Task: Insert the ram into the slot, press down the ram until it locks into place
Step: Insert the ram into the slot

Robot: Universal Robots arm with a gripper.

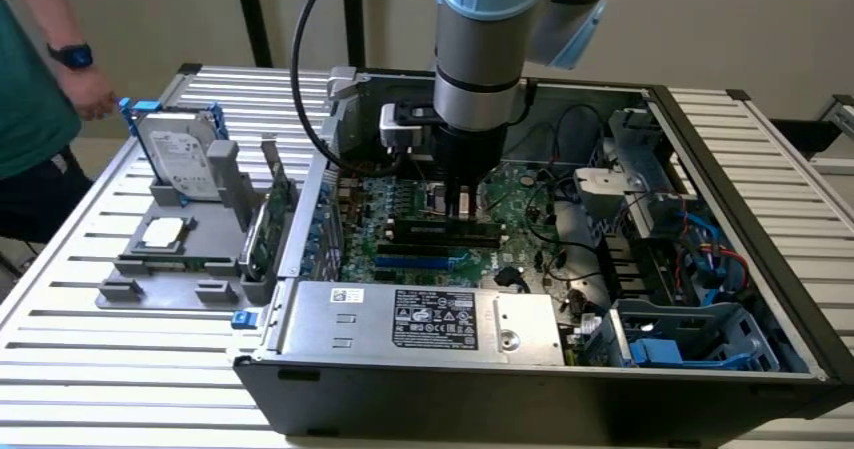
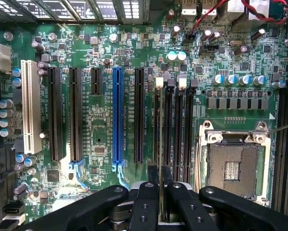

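1. Along the near edge of the slatted table [image 1: 120,369] lies an open computer case [image 1: 534,399]. Its labelled power supply [image 1: 414,314] sits against the case's near wall.
2. Behind the power supply, the green motherboard [image 1: 400,194] covers the case floor.
3. The robot arm [image 1: 487,29] reaches straight down into the case, with the gripper [image 1: 461,197] [image 2: 161,202] low over the middle of the motherboard.
4. The fingers [image 2: 147,207] are clenched on the ram [image 2: 160,139]. In the wrist view it is seen edge-on, as a thin line running out from between them.
5. The ram stands on edge along the slot [image 2: 157,115], a black memory socket with a white latch at its far end. This socket is the outermost of four parallel ones. Whether the ram is seated in it cannot be told.
6. The blue slot [image 2: 117,115] lies on one side of the memory sockets and the square processor socket [image 2: 232,166] on the other.
7. Toward the table's edge on the exterior view's left, just beside the case, a grey fixture [image 1: 167,269] carries a loose processor chip [image 1: 163,231]. Behind the chip a hard drive [image 1: 180,159] stands in a blue frame.
8. At the table's far corner on that side is a person's hand [image 1: 91,94], with a watch [image 1: 74,56] on the wrist.
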